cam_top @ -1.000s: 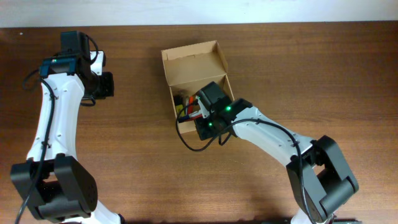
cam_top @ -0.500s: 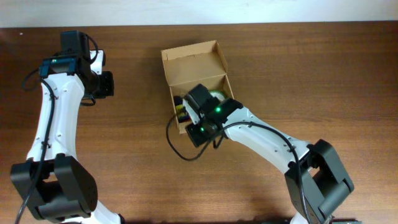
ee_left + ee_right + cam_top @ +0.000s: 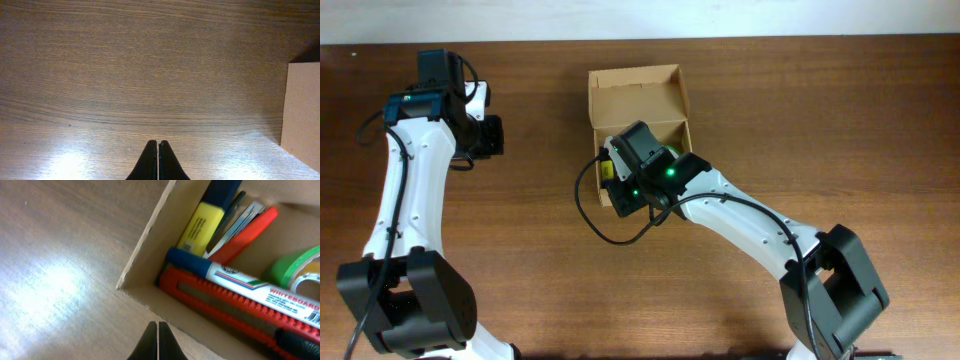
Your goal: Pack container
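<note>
The container (image 3: 638, 95) is a tan cardboard box at the table's middle back, with its flap lid open toward the far side. In the right wrist view its inside (image 3: 150, 245) holds a yellow highlighter (image 3: 202, 225), a red pen (image 3: 247, 230), a whiteboard marker (image 3: 240, 277), a red utility knife (image 3: 220, 305) and a green tape roll (image 3: 295, 270). My right gripper (image 3: 618, 185) is shut and empty over the box's front left wall; its tips show in the right wrist view (image 3: 158, 326). My left gripper (image 3: 492, 135) is shut and empty over bare table, left of the box; it also shows in the left wrist view (image 3: 158, 144).
The wooden table (image 3: 840, 120) has nothing else on it. A black cable (image 3: 595, 225) loops from the right arm in front of the box. The box's side (image 3: 302, 115) shows at the right edge of the left wrist view.
My right gripper has moved left and toward the back along the box's front. The box has turned from tilted to square. The left arm has not moved.
</note>
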{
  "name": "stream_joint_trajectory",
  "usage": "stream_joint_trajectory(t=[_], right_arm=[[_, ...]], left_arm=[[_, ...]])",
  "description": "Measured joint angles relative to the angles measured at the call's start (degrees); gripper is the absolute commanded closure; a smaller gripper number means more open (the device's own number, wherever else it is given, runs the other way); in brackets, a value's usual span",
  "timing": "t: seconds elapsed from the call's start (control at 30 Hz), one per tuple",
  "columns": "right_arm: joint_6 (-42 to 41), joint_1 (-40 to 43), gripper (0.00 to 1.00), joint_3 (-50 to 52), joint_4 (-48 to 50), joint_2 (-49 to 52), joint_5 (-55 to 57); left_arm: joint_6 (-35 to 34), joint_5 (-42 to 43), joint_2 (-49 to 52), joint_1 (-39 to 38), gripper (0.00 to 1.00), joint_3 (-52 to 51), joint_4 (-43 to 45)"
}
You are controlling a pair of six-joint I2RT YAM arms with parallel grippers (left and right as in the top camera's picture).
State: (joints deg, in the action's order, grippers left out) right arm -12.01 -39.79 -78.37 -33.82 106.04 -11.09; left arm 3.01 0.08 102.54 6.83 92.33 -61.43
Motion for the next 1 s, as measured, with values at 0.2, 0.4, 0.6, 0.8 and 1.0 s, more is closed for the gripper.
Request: stream_joint_trajectory(t=[0.2, 0.4, 0.6, 0.8, 1.0], right_arm=[[4.8, -0.2, 0.96, -8.0, -11.1, 0.1, -5.8], [7.1, -2.7, 0.96, -21.6, -18.2, 0.2, -7.1], [7.1, -2.4, 0.96, -35.1, -22.2, 0.2, 6.8], [6.8, 10.1, 0.96, -39.4, -25.0, 0.2, 12.7], [2.8, 32.7, 0.96, -39.5, -27.1, 1.8, 0.6]], left_arm=[[0.0, 0.0, 0.0, 0.0, 0.98, 0.0, 1.4], [0.0, 0.0, 0.0, 0.0, 0.98, 0.0, 3.2], [0.8, 2.1, 0.0, 0.0, 0.97, 0.0, 5.6], [2.6, 11.6, 0.0, 0.0, 0.95, 0.0, 7.6], [2.9, 22.1, 0.4, 0.0, 0.96, 0.1, 11.7]])
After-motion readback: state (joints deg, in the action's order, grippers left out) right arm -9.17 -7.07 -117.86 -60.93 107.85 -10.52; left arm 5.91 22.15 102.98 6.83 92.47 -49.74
